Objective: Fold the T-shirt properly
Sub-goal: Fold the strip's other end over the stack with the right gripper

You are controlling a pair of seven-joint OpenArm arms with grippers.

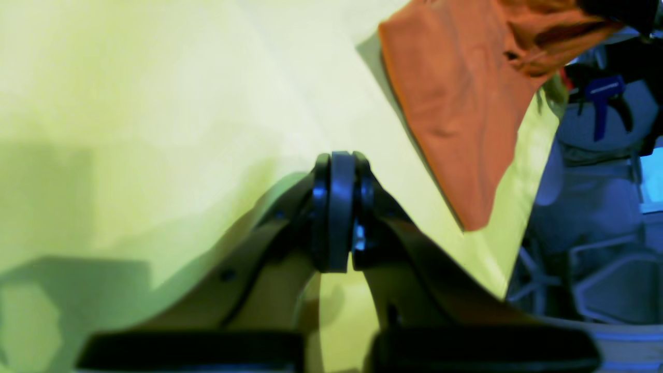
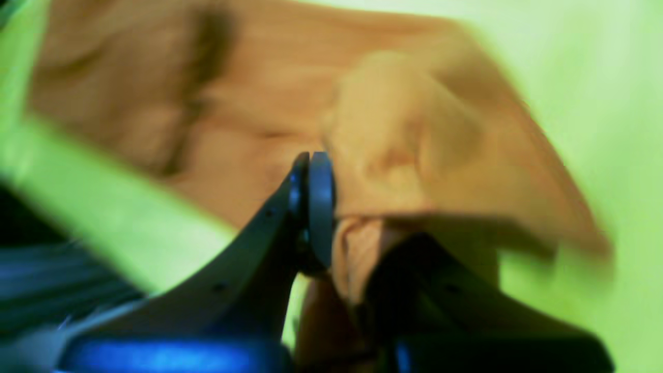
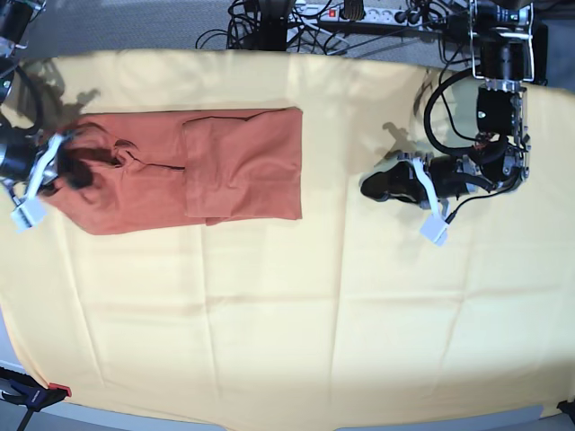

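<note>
Right end effector (image 2: pixel 336 207) pinches the T-shirt (image 3: pixel 225 162) edge — left end effector (image 1: pixel 336 207) closed, empty.

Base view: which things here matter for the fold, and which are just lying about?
Job:
- T-shirt, partly folded
- right gripper, shut on the T-shirt
- left gripper, shut, holding nothing

Lying about:
- yellow cloth under everything
- cables at the far edge
- clamp at the near corner

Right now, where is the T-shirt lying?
In the base view the T-shirt lies partly folded on the yellow cloth, upper left, its left end in the right tool.
</note>
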